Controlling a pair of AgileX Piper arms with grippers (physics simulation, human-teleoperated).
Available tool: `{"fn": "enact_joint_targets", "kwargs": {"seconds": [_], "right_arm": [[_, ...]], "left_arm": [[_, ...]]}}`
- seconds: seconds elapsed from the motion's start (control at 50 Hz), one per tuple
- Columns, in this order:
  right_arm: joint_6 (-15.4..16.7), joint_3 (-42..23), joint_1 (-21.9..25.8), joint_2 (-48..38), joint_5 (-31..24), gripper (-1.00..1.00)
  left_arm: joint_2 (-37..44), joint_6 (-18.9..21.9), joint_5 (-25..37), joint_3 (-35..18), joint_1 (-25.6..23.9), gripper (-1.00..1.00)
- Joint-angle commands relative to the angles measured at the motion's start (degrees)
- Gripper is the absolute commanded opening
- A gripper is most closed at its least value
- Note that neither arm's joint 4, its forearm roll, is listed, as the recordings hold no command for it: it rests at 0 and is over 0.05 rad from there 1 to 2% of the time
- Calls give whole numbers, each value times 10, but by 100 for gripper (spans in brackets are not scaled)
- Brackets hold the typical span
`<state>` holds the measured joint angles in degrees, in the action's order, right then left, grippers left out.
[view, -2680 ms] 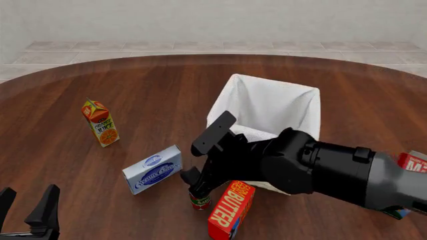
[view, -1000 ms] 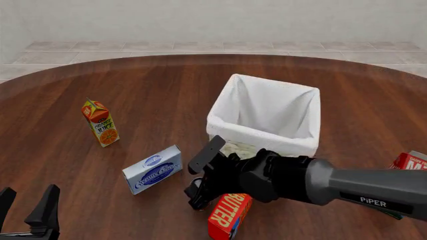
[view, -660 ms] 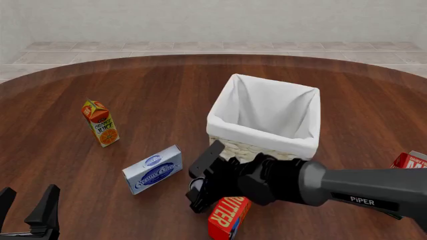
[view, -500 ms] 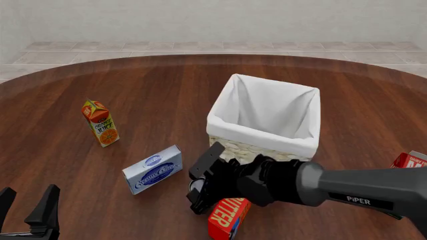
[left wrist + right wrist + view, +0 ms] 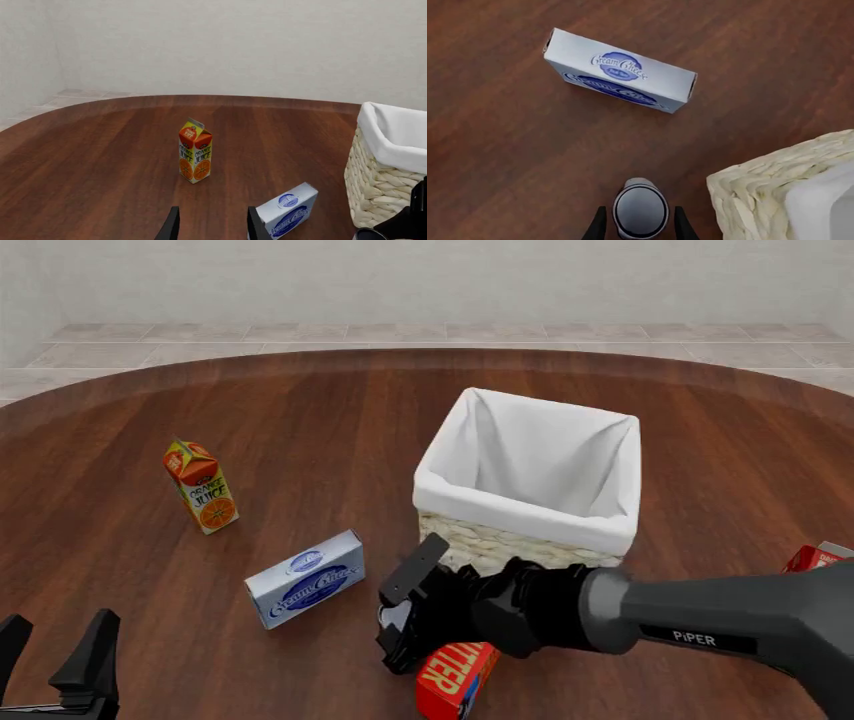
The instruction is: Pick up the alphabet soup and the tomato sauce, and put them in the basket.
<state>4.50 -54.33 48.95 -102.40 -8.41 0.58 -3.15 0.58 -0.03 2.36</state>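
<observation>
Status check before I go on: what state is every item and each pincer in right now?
Pale woven wicker basket with white liner: upright, nothing visible inside.
Small silver-topped tin can: upright on the table, between the right pincer's fingers.
Orange juice carton: standing upright.
Blue-and-white cream cheese box: lying on the table.
Red butter box: partly hidden by the arm.
Right pincer: around the can, grip unclear.
Left pincer: open, empty.

The right claw [image 5: 395,625] hides the tomato sauce [image 5: 640,212] label.
</observation>
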Motion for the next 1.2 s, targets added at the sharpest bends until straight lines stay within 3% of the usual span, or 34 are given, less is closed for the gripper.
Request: {"fn": "enact_joint_targets", "kwargs": {"seconds": [0.02,0.18,0.2,0.8,0.82,1.2], "right_arm": [[0,3,-1,-12,9,100],[-4,4,4,-9,8,100],[0,3,1,-7,9,-100],[3,-8,0,30,-13,-100],[13,-8,-5,32,-12,-100],[5,-19,23,77,-44,-100]], "left_arm": [[0,0,0,0,0,100],[0,0,0,0,0,100],[0,0,0,0,0,100],[0,0,0,0,0,100],[0,0,0,0,0,100],[0,0,0,0,0,100]]}}
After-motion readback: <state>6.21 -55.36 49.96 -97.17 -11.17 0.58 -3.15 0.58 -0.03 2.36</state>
